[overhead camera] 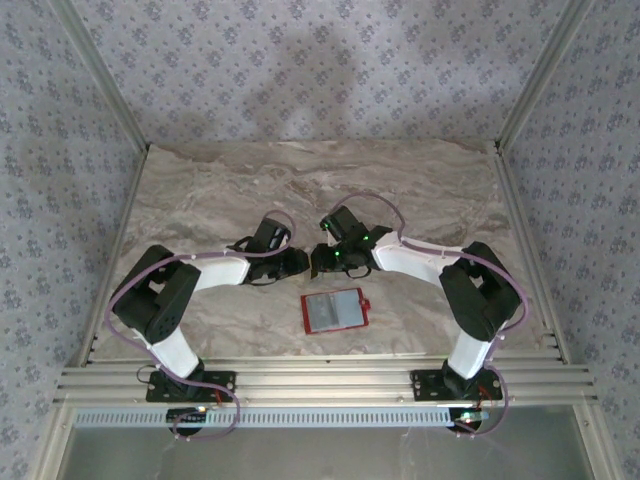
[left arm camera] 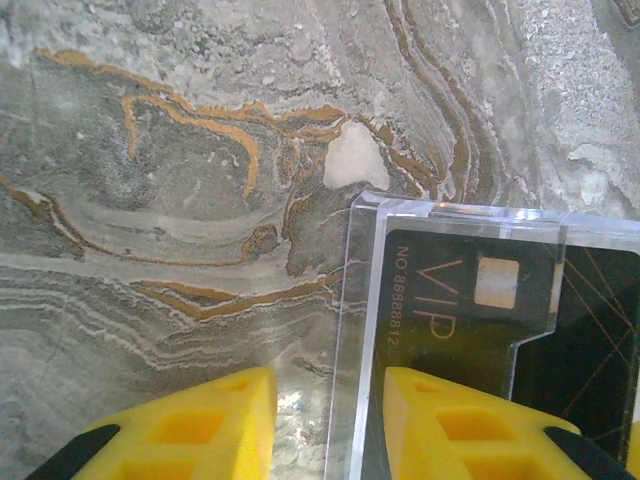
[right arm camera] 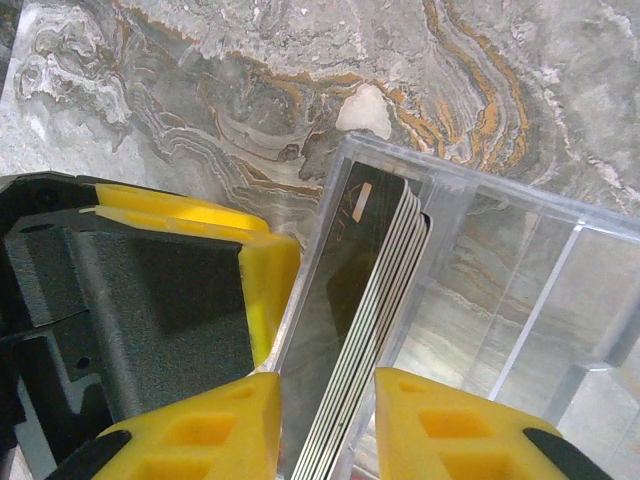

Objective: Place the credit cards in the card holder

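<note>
1. The left gripper (left arm camera: 330, 432) has blocky yellow fingertips with square recesses. They are beside one wall of the clear plastic box (left arm camera: 352, 300), both outside it. I cannot tell whether they touch the wall.
2. The right gripper (right arm camera: 328, 430) sets matching yellow fingers either side of the credit cards (right arm camera: 365, 290) inside the box. I cannot tell if they press.
3. The credit cards are thin glossy black rectangles with gold "VIP" lettering, stacked face to face with pale edges. Their long axis runs along the box wall.
4. The box is transparent and straight-walled, on a marbled grey-and-ochre tabletop (overhead camera: 200, 200).
5. The card holder (overhead camera: 335, 311) lies open and flat on the box's near side. It is red-rimmed, its grey inside up and its long axis crosswise.
</note>
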You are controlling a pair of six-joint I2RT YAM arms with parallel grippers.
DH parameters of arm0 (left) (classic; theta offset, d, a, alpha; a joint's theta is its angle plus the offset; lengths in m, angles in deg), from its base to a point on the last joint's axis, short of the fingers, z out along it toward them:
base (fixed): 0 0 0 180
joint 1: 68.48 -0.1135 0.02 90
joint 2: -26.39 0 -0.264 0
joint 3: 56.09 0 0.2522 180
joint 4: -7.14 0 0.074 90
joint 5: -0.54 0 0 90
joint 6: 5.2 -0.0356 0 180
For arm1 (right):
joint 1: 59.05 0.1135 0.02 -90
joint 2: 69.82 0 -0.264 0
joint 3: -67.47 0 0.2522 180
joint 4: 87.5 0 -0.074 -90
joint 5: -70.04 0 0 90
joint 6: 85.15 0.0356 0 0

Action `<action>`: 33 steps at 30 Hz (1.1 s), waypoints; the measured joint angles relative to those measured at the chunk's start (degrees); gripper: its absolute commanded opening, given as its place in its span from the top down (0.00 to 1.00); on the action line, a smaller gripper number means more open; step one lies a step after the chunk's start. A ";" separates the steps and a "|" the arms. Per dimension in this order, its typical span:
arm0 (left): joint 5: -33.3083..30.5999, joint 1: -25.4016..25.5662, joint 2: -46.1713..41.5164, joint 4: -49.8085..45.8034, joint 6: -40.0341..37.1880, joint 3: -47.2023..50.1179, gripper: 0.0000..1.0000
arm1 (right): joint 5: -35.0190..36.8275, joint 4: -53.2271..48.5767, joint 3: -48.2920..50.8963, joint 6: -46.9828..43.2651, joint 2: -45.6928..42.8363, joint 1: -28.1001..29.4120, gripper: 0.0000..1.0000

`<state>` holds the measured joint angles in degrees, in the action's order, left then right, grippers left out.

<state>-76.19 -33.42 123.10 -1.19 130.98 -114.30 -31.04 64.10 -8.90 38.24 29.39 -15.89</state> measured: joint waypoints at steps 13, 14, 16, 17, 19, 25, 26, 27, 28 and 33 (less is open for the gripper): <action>-1.29 0.66 0.90 1.68 0.46 0.00 0.67 | 4.72 -3.06 -2.34 -0.98 0.00 3.43 0.72; -1.40 0.72 0.90 1.68 0.46 0.00 0.67 | 4.90 -3.26 -2.78 -1.11 0.00 3.85 0.71; -1.68 0.83 0.90 1.68 0.61 0.00 0.67 | 5.40 -3.69 -3.34 -1.33 0.00 4.33 0.71; -1.92 0.96 0.90 1.68 0.70 0.00 0.67 | 5.51 -3.82 -3.43 -1.36 0.00 4.37 0.70; -2.21 1.05 0.92 1.70 0.87 0.00 0.67 | 5.29 -3.87 -3.43 -1.38 0.07 4.31 0.68; -2.38 1.11 0.92 1.70 1.07 0.00 0.68 | 2.47 -2.97 -3.39 -1.25 0.87 2.40 0.64; -2.40 1.11 0.92 1.70 1.07 0.00 0.68 | 1.97 -2.54 -3.30 -1.18 1.11 2.12 0.65; -2.40 1.11 0.92 1.70 1.05 0.00 0.68 | 1.40 -2.03 -3.13 -1.03 1.31 1.86 0.64; -2.40 1.11 0.92 1.70 1.05 0.00 0.67 | 0.85 -1.53 -2.91 -0.87 1.46 1.66 0.64; -2.58 1.18 0.92 1.70 1.05 0.00 0.68 | -2.58 0.74 -1.70 0.24 1.95 0.33 0.65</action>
<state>-78.77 -32.23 124.02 0.52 132.03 -114.30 -33.61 64.85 -10.61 38.48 31.34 -15.56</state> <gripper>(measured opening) 0.325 0.355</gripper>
